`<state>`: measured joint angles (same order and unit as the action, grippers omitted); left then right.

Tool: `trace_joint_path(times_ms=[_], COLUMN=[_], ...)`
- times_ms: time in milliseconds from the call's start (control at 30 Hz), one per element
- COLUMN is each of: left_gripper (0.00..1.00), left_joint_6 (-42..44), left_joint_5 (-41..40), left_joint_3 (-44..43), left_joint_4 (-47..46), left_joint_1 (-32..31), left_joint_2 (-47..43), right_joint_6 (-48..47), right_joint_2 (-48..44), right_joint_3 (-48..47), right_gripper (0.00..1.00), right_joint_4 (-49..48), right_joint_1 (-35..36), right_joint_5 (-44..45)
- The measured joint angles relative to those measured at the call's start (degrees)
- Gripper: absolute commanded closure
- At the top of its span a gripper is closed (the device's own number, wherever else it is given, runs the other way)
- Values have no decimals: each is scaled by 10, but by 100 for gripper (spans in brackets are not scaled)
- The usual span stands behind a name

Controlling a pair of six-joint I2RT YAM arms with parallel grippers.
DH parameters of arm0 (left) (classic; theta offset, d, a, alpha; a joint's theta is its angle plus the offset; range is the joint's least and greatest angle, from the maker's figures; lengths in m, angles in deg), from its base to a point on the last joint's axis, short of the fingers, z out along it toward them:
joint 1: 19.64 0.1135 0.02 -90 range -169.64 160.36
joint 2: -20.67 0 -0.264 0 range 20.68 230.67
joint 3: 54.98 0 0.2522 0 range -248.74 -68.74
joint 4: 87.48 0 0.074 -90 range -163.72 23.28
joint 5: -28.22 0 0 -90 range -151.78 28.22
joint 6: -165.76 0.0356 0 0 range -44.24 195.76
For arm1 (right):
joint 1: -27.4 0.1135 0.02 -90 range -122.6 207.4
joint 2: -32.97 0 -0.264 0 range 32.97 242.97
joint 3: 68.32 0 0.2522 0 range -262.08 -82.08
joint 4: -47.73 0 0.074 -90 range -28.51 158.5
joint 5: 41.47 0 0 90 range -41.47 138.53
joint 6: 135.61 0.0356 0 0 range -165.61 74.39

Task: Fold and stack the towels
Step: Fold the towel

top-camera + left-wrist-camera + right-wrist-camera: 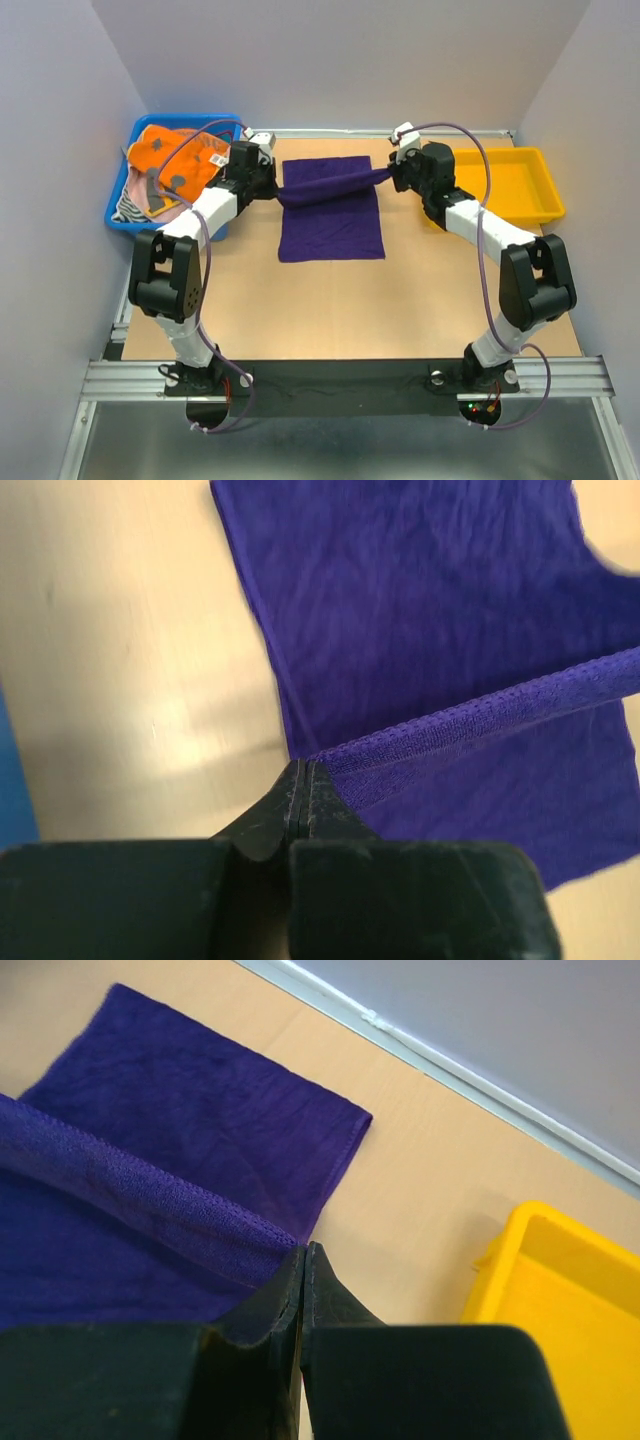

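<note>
The dark purple towel lies in the middle of the table, an edge across its middle lifted and stretched taut between both grippers. On the left, my left gripper is shut on one corner of that raised edge, fingertips pinched at the hem. The right gripper is shut on the opposite corner, with the towel spreading below and to its left. A grey-and-orange towel sits crumpled in the blue bin at the far left, on top of other cloth.
A yellow tray stands at the far right, just behind the right arm, and shows in the right wrist view. The blue bin sits against the left wall. Grey walls close in the table at the back and sides.
</note>
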<state>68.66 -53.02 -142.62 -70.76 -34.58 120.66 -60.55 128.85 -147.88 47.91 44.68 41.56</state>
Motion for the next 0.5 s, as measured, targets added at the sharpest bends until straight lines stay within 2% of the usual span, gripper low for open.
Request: trace_joint_path(times_ms=[267,500], left_gripper=[100,100], left_joint_6=[-4,9], left_joint_5=[-5,-22], left_joint_3=[41,-16], left_joint_4=[16,46], left_joint_1=[0,0], left_joint_2=[-54,-56], right_joint_6=[33,47], right_joint_2=[-37,-37], right_joint_3=[31,31], right_gripper=[100,100], right_joint_4=[16,17], right_joint_1=[0,0], right_joint_5=[-38,-41])
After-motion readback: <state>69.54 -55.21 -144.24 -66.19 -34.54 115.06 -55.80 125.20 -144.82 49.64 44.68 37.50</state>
